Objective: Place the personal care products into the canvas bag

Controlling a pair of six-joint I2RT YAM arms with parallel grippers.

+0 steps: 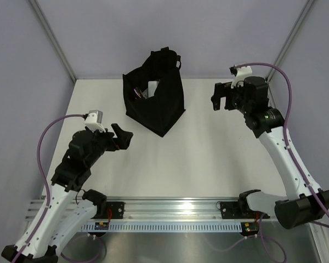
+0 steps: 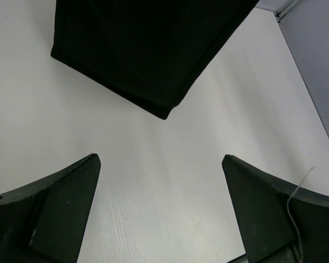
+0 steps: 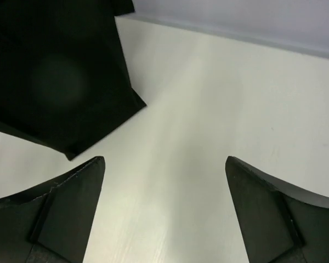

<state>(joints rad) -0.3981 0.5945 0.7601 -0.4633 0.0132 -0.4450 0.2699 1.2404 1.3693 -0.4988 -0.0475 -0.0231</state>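
Pale white table [image 1: 208,164] between plain lavender-grey walls [image 1: 153,27].

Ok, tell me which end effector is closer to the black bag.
Left. The left end effector sits just off the near-left corner of the black bag; the right end effector hangs farther off, beyond its right side. Both are open.

- canvas bag [image 1: 165,109]: plain black, with a pale patch showing in its open top
- tabletop [image 1: 208,159]: plain off-white
- left tool [image 1: 122,137] and right tool [image 1: 222,103]: matte black
- cables [image 1: 41,147]: purple
- arm links: white, with black joints
- walls [image 1: 153,27]: pale lavender-grey
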